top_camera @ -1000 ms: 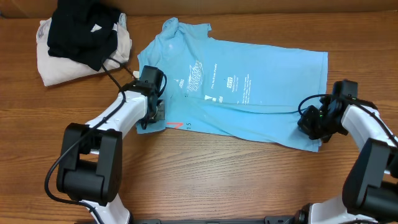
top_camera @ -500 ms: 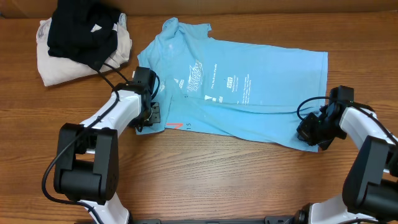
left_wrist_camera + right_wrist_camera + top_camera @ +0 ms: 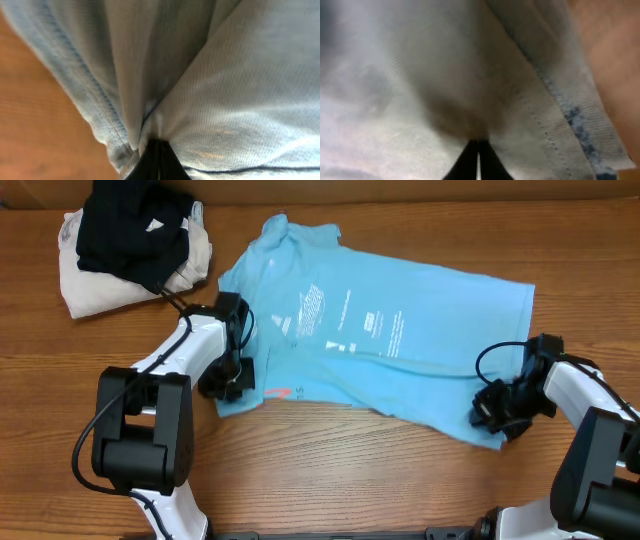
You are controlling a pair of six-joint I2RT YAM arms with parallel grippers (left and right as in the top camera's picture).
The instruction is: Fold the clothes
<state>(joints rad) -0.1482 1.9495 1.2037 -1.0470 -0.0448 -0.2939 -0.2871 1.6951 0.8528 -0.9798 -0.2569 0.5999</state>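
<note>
shirt: blue T-shirt [image 3: 420, 340] is spread out, collar at the far left
left gripper [image 3: 232, 377]: pinched tight on the near-left edge
right gripper [image 3: 497, 413]: clamped on the near-right hem

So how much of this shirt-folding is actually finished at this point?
Little looks done: the light sky-blue T-shirt lies spread open on the wooden table, with no clear fold showing. In hand: the left gripper and the right gripper are each shut on its near edge, with fabric pinched between the fingers in both wrist views. Left: the folding itself.
</note>
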